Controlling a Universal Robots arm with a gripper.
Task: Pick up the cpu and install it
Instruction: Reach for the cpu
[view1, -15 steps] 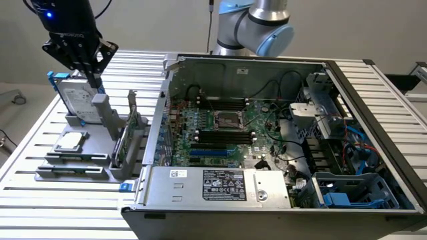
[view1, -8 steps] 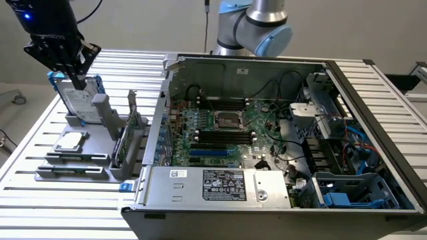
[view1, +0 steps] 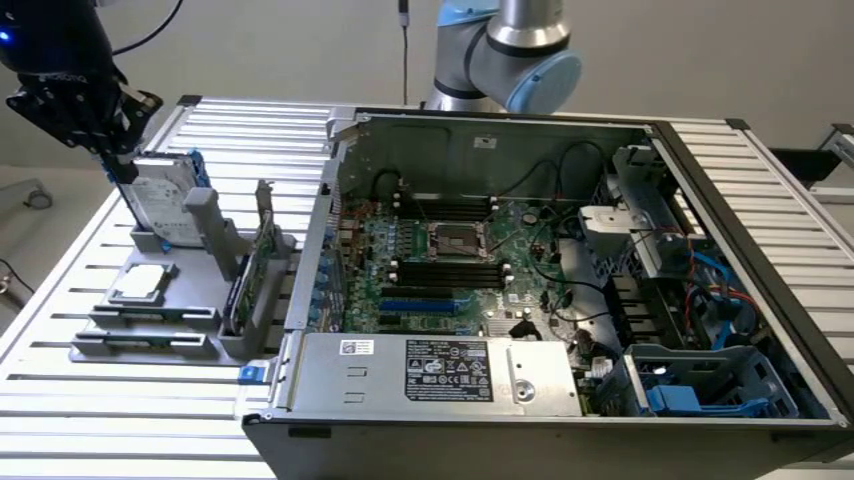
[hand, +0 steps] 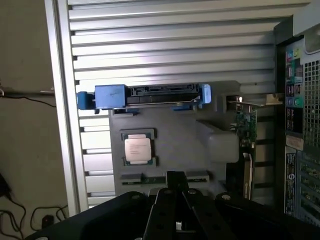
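Tool (view1: 118, 160) hangs closed and empty at the end of the arm (view1: 514, 50); in the wrist view the two fingers of the tool (hand: 176, 186) meet with nothing between them. It sits high over the grey holder (view1: 147, 335) on the slatted counter (view1: 134, 420), at the exterior view's left. From that view its tips line up with the top edge of the hard drive (view1: 163, 200), which stands upright in the holder; I cannot tell whether they are near it or only in front of it. The cpu (view1: 143, 283) lies flat in its recess on the holder, metal plate up, just beside the hard drive and apart from the tool. The wrist view confirms this: cpu (hand: 137, 149) is seated square in its recess on the holder (hand: 175, 135), with the blue-bracketed hard drive (hand: 150, 95) next to it and a green card (hand: 245, 125) standing on edge at the holder's far side, slats of the counter (hand: 175, 30) beyond. Further out, the open computer case (view1: 507, 140) lies on the counter to the exterior view's right, motherboard (view1: 400, 255) exposed. The socket (view1: 454, 240) in the board's middle looks unfilled, though its inside is too small to read. Judgement: task is at the start. Cpu not yet gripped, not yet lifted, not yet installed; pick-up, carry and seating all remain.
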